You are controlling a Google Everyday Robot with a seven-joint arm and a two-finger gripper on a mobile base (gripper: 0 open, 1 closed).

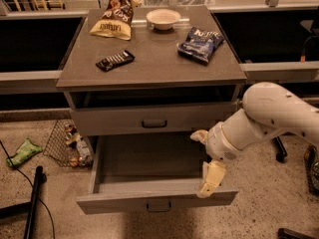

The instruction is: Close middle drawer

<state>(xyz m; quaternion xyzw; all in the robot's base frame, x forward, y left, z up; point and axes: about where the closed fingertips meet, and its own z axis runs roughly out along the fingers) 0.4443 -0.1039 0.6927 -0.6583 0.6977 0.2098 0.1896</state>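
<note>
The middle drawer [149,189] is pulled far out and its inside is empty; its grey front panel has a small dark loop handle [159,206]. The like grey drawer [149,118] above it sits almost shut under the tabletop. The lowest drawer is hidden beneath the open one. My gripper [206,158], on the white arm [279,113] that comes in from the right, is over the drawer's right front corner. Its cream fingers are spread and hold nothing. The lower fingertip [211,179] hangs at the top edge of the front panel.
On the tabletop [149,66] lie a yellow chip bag [114,14], a white bowl [163,18], a blue chip bag [200,44] and a dark candy bar [115,60]. A wire basket [67,143], a green bag [22,152] and a black pole [34,203] are on the floor at the left.
</note>
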